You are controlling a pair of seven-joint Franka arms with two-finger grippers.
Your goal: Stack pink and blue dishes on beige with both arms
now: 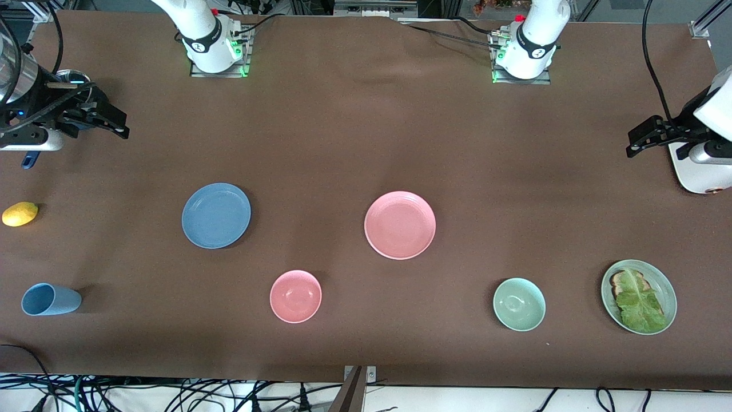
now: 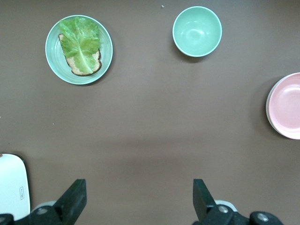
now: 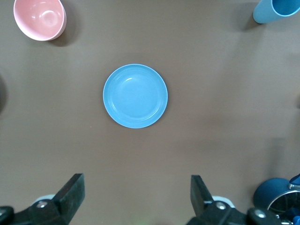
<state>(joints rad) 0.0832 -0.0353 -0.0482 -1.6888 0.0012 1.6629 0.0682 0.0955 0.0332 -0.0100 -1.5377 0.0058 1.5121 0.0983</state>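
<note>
Blue plate (image 1: 216, 216) flat on the brown worktop (image 1: 343, 143), open face up, toward the right arm's end. Pink plate (image 1: 400, 225) flat too, face up, near the worktop's middle, well apart from the blue one; a thin pale rim just visible beneath its edge in the left wrist view, what it belongs to not certain. Both round, so no long axis, no pointing direction. No readable writing on either plate.

Nearer the front camera: pink bowl (image 1: 295, 296), pale green bowl (image 1: 518, 304), green plate (image 1: 639, 296) carrying toast under a lettuce leaf. Light blue cup (image 1: 50, 300) on its side, and a lemon (image 1: 20, 214), at the right arm's end.

Right tool (image 1: 111, 123) raised at its own end of the worktop, fingers spread wide, holding nothing. Left tool (image 1: 643, 139) likewise raised at its end, fingers wide apart, empty.
</note>
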